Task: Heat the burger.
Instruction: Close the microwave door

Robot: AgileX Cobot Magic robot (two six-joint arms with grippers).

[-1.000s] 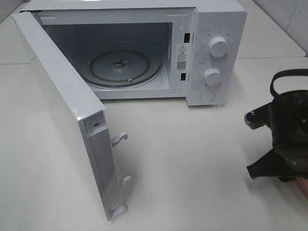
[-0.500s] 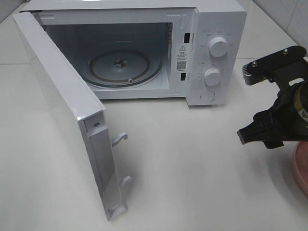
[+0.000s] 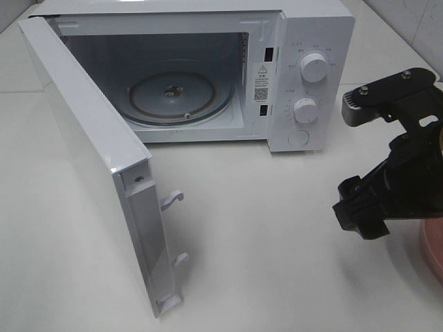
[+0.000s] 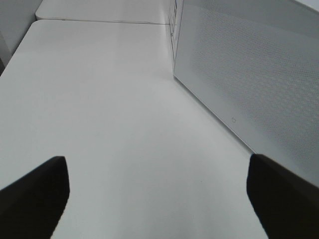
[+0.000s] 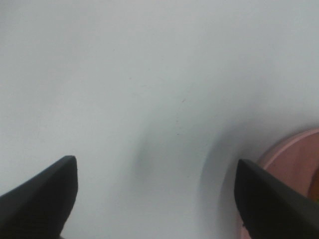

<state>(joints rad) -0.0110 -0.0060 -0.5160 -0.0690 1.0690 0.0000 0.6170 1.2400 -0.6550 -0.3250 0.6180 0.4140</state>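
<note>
Burger: only its edge seen, at the right border of the right wrist view; on the pink plate, mostly off frame.
Handling: judged soft, light, stacked; best taken low at the sides, gently.
Right gripper (image 3: pixel 370 169): fingers spread wide, nothing held, above pink round plate (image 3: pixel 432 247).
Left gripper (image 4: pixel 158 196): fingers wide apart, nothing held.
Surroundings: white microwave oven (image 3: pixel 315 41), door (image 3: pixel 90 155) swung open, glass turntable (image 3: pixel 181 97) bare; white table (image 3: pixel 277 235).
Obstruction: open door crowds the left approach.
</note>
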